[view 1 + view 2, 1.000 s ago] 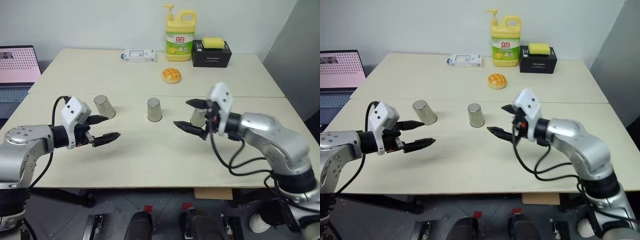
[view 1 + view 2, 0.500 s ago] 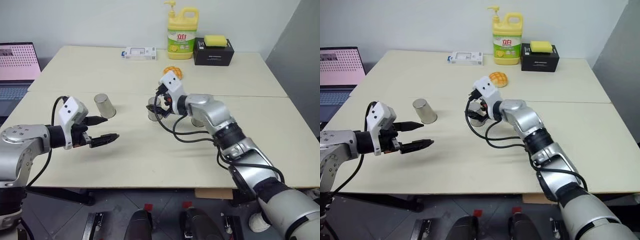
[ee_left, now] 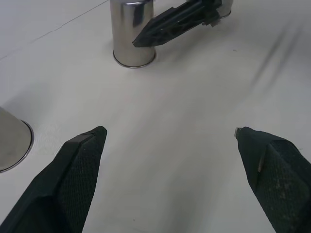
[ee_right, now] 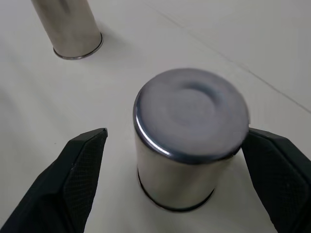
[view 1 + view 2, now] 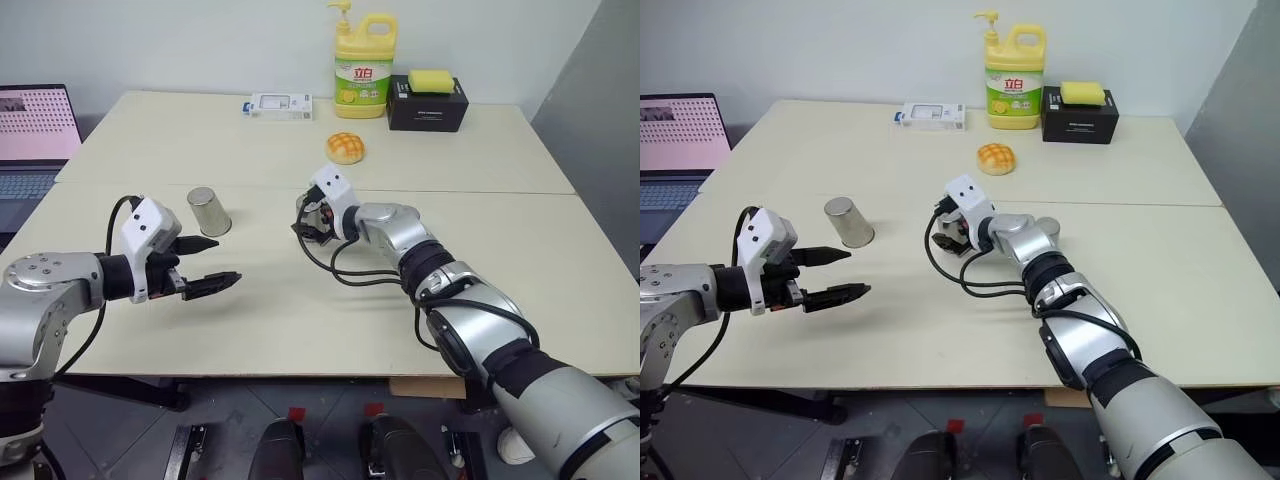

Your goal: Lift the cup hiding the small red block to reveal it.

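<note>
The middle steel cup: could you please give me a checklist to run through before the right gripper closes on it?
1. Right gripper straddles the middle cup, one finger on each side: ok.
2. Jaws wide enough to take the cup: ok, open.
3. Cup stands mouth down and upright: ok.
4. Grip made: not ok, the fingers have not yet closed on it.
5. Neighbours clear: ok, the left cup and the right cup stand apart from it.
6. Left gripper out of the way: ok, open and well apart.
7. Small red block under this cup: cannot tell.
</note>
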Motion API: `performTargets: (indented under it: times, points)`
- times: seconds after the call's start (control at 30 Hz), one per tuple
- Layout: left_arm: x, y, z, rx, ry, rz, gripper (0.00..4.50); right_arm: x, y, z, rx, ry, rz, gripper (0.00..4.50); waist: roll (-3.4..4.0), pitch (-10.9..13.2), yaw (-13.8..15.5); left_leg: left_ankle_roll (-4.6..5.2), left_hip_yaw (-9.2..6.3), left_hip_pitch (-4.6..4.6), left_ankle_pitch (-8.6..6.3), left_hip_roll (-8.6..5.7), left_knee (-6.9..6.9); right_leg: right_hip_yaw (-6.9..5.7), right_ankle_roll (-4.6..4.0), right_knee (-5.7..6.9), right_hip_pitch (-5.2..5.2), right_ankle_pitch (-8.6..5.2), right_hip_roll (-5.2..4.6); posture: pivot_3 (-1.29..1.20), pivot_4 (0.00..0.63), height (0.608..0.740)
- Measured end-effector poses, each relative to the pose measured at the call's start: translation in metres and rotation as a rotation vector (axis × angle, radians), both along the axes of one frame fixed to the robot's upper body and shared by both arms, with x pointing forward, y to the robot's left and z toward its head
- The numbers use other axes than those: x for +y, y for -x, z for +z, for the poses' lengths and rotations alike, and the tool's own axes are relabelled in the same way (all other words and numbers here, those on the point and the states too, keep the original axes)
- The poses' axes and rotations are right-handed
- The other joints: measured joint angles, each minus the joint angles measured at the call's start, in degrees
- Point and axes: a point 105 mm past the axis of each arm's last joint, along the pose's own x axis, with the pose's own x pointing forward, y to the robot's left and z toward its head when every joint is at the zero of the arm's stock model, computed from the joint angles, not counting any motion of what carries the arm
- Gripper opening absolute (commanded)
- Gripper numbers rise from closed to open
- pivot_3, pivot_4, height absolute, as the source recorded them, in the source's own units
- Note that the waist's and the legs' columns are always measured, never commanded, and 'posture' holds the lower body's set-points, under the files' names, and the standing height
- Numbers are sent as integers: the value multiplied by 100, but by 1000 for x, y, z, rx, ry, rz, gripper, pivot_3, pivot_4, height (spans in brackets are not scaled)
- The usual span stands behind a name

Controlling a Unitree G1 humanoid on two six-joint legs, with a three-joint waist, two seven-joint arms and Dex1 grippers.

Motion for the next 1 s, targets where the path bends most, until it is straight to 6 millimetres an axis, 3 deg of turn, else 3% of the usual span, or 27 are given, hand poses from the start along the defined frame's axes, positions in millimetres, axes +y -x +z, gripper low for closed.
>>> performTargets:
  times: [0.17, 0.43, 0.53, 0.6, 0.67, 0.83, 1.0]
  points:
    - [-1, 1, -1, 2, -3, -4, 4500, 3, 1, 0, -10, -6, 3, 2687, 0, 0, 0, 0, -2, 0, 0, 0, 0, -2, 0, 2, 0, 0, 0, 0, 150, 740]
    - [-2, 0, 1, -6, -3, -9, 4500, 5, 1, 6, -9, -40, 9, 2642, 1, 1, 1, 0, -2, 0, 0, 0, 0, -1, 0, 3, -1, 0, 0, 0, 150, 740]
    - [-5, -1, 2, -11, 0, -18, 4500, 5, 4, 31, -58, -79, 59, 2642, 2, 1, 7, 0, -8, -1, 0, 0, 0, -1, 0, 5, -1, 0, 0, 0, 150, 740]
    - [-7, -1, 1, -9, 3, -28, 4500, -8, 7, 52, -116, -101, 79, 2641, 2, 1, 35, 0, -12, -2, 0, -4, 1, -6, 0, 4, 2, 0, -4, 0, 150, 740]
    - [-9, -1, 0, -3, 1, -38, 4500, -26, 8, 60, -145, -88, 61, 2641, 0, 0, 46, 0, -11, -3, 0, -7, 2, -6, 1, 3, 4, 0, -6, 0, 150, 740]
    - [-21, -5, -1, -6, 13, -83, 4500, -72, 8, 30, -69, -5, -42, 2641, 0, 0, 22, 1, 0, -1, 1, -8, 8, -2, 2, 7, 3, 1, -2, 0, 150, 740]
    - [-29, -9, 1, -14, 18, -118, 4500, -73, 9, 18, -40, 12, -68, 2641, 0, 0, -84, 1, 1, 6, 1, -9, 6, 2, -7, 30, -10, 3, 20, 0, 150, 740]
